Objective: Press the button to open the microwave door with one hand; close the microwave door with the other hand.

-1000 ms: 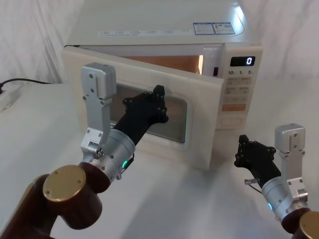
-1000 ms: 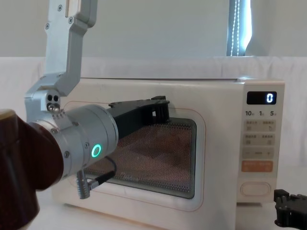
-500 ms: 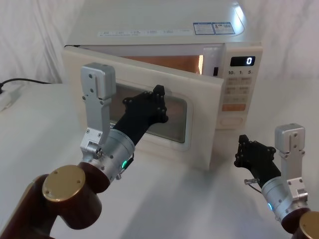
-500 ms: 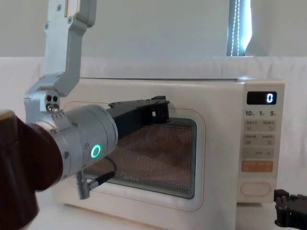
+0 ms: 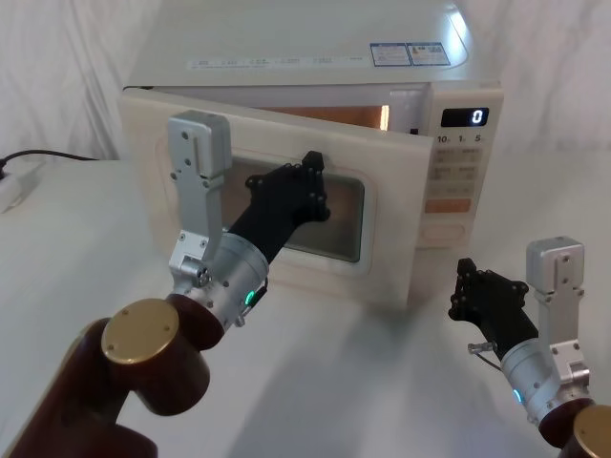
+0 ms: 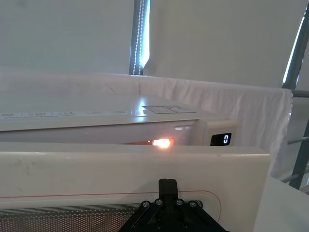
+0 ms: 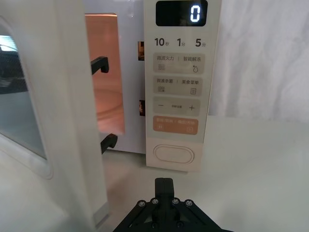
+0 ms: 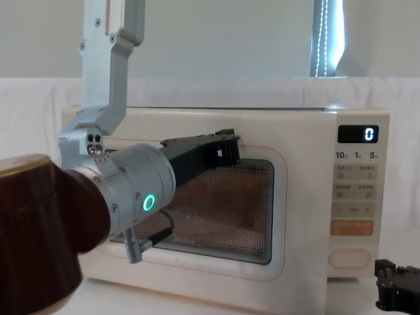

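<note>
As the left gripper (image 5: 307, 186), fingers pressed together, pushes, the microwave door (image 5: 387, 224) swings nearer shut than before; closing remains unfinished.

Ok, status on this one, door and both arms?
Left tool against the microwave door, door ajar, cavity light on. Right tool low on the table, short of the button. Nothing blocking the door's swing.

"0" on display (image 7: 181, 13); "10", "1", "5" on control panel (image 7: 176, 96)
</note>
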You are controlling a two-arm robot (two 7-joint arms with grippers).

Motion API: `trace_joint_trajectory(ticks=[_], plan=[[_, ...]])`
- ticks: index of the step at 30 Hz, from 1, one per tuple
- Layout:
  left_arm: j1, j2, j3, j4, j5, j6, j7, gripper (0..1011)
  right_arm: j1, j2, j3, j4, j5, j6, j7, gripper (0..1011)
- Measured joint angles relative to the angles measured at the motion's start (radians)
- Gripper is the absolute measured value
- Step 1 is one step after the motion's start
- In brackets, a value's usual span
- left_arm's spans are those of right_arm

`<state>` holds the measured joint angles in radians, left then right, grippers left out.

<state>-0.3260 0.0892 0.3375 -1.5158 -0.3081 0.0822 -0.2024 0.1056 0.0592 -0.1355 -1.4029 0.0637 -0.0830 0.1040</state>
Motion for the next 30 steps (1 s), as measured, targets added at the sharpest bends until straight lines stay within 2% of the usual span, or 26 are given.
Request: trace_joint_trajectory(ticks=[13,26,30], plan=[[-0.083,-0.030,-0.002,0.119,0.020,-0.047,-0.005,0,0.000,0.000,0.000,0.000,0.000,0.000,0.000,0],[-0.164,-0.071,-0.009,0.237,0.026,-0.065,-0.008,0,0.000,0.000,0.000,0.000,0.000,0.000,0.000,0],[-0.176,-0.077,-0.010,0.255,0.027,-0.069,-0.010,0,0.000,0.000,0.000,0.000,0.000,0.000,0.000,0]])
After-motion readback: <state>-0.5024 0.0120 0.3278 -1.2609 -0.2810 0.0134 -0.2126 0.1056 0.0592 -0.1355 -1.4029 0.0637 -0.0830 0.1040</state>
